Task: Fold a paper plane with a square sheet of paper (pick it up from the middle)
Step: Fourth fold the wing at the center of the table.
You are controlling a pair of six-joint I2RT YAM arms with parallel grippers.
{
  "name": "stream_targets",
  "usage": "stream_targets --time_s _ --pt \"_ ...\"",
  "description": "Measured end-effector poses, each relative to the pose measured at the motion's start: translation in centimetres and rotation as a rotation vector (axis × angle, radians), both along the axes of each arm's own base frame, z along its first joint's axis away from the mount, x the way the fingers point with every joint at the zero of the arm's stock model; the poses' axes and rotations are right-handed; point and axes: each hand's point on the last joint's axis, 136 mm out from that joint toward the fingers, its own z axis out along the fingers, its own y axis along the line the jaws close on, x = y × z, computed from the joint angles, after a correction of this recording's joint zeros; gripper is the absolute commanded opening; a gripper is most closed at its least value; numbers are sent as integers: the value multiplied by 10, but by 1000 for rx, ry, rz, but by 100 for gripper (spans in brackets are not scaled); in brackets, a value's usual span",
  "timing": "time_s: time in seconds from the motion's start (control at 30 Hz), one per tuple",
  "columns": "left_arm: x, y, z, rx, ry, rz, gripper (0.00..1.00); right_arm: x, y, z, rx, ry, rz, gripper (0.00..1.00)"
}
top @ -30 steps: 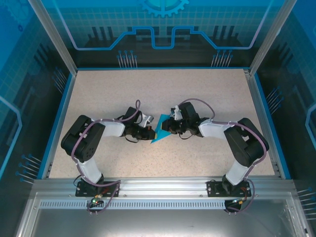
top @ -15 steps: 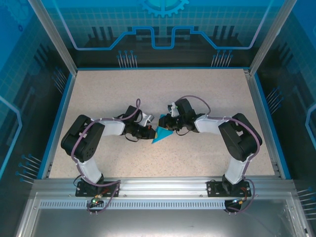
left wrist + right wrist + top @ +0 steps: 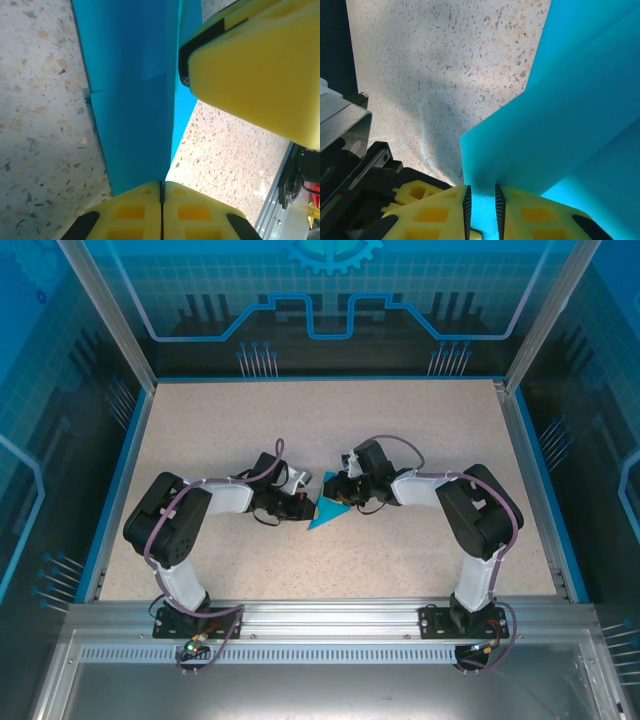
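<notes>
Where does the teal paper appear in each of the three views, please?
Top external: the teal paper is a small triangle at the middle of the table.
Left wrist: it is a tall band from the top edge down into the left gripper.
Right wrist: it covers the right side, with one corner at the right gripper.
Shared landmark: the speckled tabletop beneath it.

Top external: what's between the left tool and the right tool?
Just the folded teal-blue paper sheet: left tool pinches an edge and right tool is part open at the paper, seen in the top and wrist views.
</notes>
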Motion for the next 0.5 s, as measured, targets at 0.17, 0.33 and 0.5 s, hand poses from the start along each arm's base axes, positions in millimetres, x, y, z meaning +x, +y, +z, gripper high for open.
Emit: stream_targets --time_s 0.17,0.33,0.5 --pt "1 1 -3 9 21 4 4 0 -4 -8 -26 17 -10 22" --pt "3 1 -12 23 53 5 2 1 -8 -11 -44 24 -19 22" --pt "3 1 -12 16 62 4 2 -1 -12 -4 -52 7 -22 23"
